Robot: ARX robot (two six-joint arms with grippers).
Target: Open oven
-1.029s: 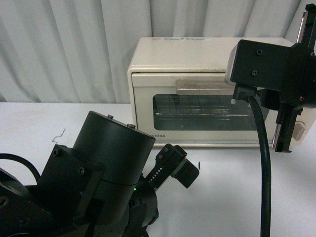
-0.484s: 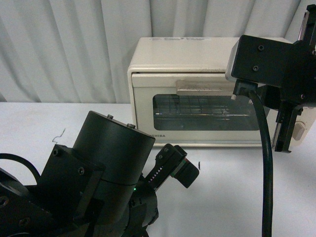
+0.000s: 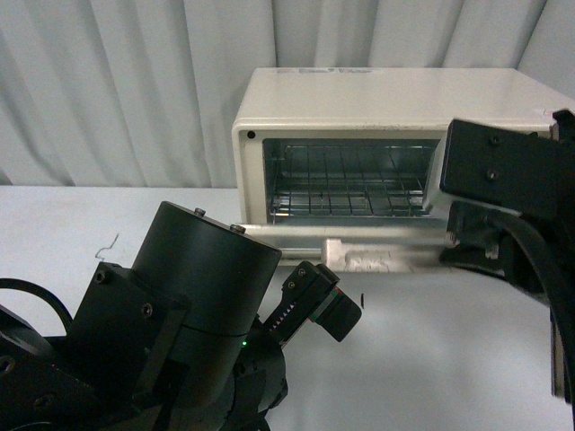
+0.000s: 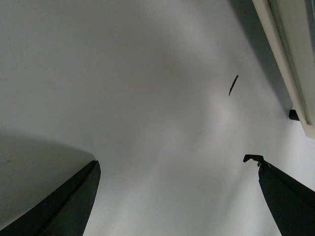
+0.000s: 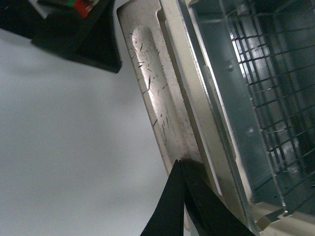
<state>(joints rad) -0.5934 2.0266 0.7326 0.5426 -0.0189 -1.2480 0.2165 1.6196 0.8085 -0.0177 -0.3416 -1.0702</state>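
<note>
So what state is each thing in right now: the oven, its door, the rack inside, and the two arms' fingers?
oven: open, inside showing.
door: folded most of the way down, not yet fully open.
wire rack: sitting inside the oven, nothing seen on it.
left fingers: spread apart, holding nothing, over the bare table.
right fingers: closed together, tips at the door's handle.
</note>
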